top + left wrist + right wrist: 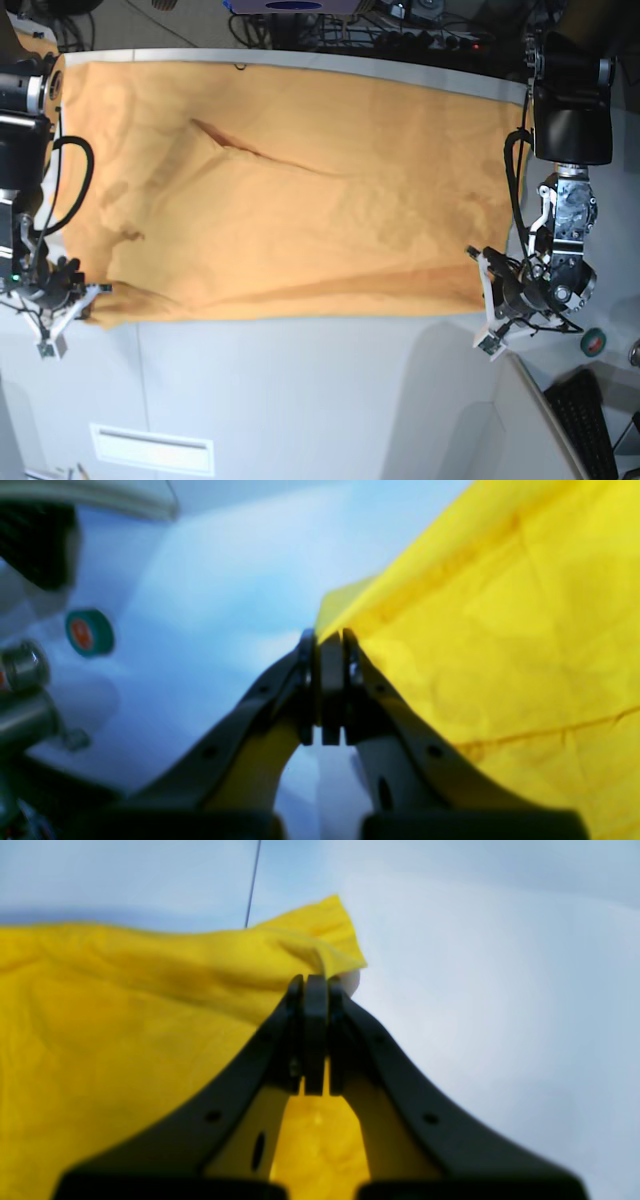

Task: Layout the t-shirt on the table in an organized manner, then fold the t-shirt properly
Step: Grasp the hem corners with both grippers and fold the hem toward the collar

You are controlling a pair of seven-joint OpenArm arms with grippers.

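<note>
A: Where do we stand with the t-shirt (290,190)?

B: It lies spread wide on the table (320,400), with its long axis running from one arm to the other. We hold it at two corners of the near edge. Our left gripper (327,640) has its fingers closed on the fabric at one corner, and the cloth goes away from it to the right and upward in the left wrist view.

A: And the other arm?

B: Our right gripper (315,982) is also closed on a corner, where the fabric bunches a little above the fingers (295,1005). From there the shirt spreads to the left in the right wrist view.

A: So the shirt is between our two arms?

B: Yes, it stretches between them, and both arms are equally at its ends. We think the next move depends on this: if we pull the two corners apart along the long axis, the near edge becomes straight. There is one diagonal crease in the upper part which we judge is not yet flat.

A: Do we see the print?

B: No, we cannot see it from here.
</note>
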